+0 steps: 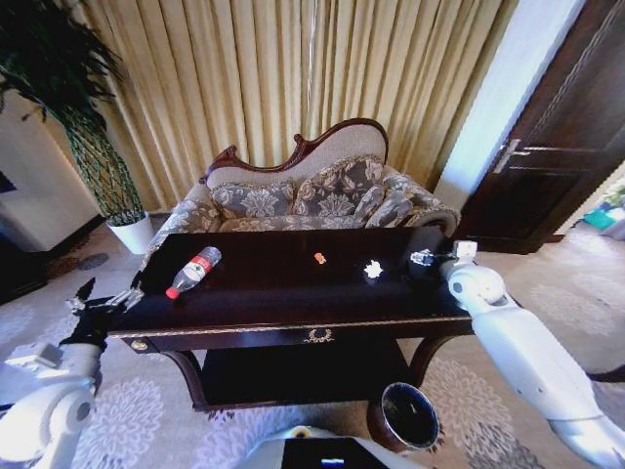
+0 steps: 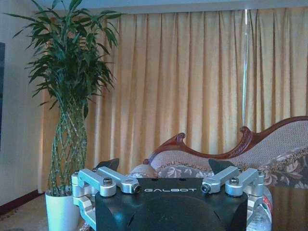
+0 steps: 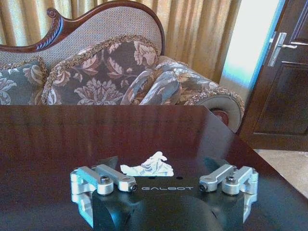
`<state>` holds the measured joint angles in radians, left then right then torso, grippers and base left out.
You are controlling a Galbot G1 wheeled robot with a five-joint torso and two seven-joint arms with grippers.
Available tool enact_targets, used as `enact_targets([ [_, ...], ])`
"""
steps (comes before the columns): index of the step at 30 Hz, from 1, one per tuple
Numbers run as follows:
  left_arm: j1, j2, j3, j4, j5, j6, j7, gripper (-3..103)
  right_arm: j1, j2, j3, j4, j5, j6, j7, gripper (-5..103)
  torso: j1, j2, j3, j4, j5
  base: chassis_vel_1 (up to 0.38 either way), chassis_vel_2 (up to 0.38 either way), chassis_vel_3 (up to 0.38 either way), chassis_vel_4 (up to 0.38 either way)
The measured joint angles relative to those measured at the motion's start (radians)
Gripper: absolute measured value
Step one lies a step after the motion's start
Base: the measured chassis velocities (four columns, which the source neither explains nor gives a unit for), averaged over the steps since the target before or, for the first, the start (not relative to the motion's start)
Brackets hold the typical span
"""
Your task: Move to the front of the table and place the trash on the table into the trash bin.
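I am standing at the front of the table (image 1: 293, 293), looking down on its dark top. My right end effector (image 1: 426, 259) is hovering over the table's right end with its fingers spread, and the paper wad (image 1: 373, 268) is lying just beside it, between the fingertips in the right wrist view. The orange scrap (image 1: 319, 258) is sitting near the middle of the table, and the bottle (image 1: 193, 272) is lying on its side toward the left end. My left end effector (image 1: 101, 303) is waiting off the table's left corner, fingers spread. The bin (image 1: 408, 417) is standing on the carpet below the table's front right.
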<state>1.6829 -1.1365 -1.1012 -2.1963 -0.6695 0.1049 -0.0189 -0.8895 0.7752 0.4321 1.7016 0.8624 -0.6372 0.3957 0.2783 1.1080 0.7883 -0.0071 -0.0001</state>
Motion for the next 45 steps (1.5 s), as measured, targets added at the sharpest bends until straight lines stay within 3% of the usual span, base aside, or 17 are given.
enact_targets([
  [2,-0.002,0.001,0.001,0.0,0.0,0.0,0.0,100,0.0,0.0,0.0,0.0,-0.001,0.0,0.0,95,0.0,0.0,0.0,0.0,0.0,0.0,0.0,0.0,0.0],
  [8,-0.005,0.002,0.004,0.003,0.0,0.0,0.0,100,-0.008,0.005,0.0,0.001,-0.015,0.004,0.0,68,0.0,0.0,0.0,0.0,0.0,0.0,0.0,0.0,0.0],
  [17,-0.006,0.005,0.003,0.003,-0.002,-0.001,0.0,100,-0.013,0.004,0.0,0.001,-0.024,0.006,-0.001,50,0.0,0.0,0.0,0.0,0.0,0.0,0.0,0.0,0.0],
  [22,-0.006,0.007,0.002,0.002,-0.003,-0.001,0.0,100,-0.012,0.003,0.0,0.008,-0.026,0.006,-0.001,33,0.0,0.0,0.0,0.0,0.0,0.0,0.0,0.0,0.0],
  [29,-0.003,0.006,0.0,0.001,-0.003,-0.002,0.0,100,-0.016,0.003,0.001,0.009,-0.028,0.008,-0.001,19,0.0,0.0,0.0,-0.0001,0.0,0.0,0.0,0.0,0.0],
  [32,-0.002,0.006,-0.002,-0.002,-0.003,-0.003,0.0,100,-0.018,0.003,0.004,0.011,-0.028,0.009,-0.001,5,0.0,0.0,0.0,0.0,0.0,0.0,0.0,0.0,0.0],
  [45,-0.002,0.005,-0.002,-0.006,-0.004,-0.003,0.001,100,-0.025,0.003,0.009,0.015,-0.027,0.023,-0.003,0,0.0,0.0,0.0,0.0,0.0,0.0,0.0,0.0,0.0],
])
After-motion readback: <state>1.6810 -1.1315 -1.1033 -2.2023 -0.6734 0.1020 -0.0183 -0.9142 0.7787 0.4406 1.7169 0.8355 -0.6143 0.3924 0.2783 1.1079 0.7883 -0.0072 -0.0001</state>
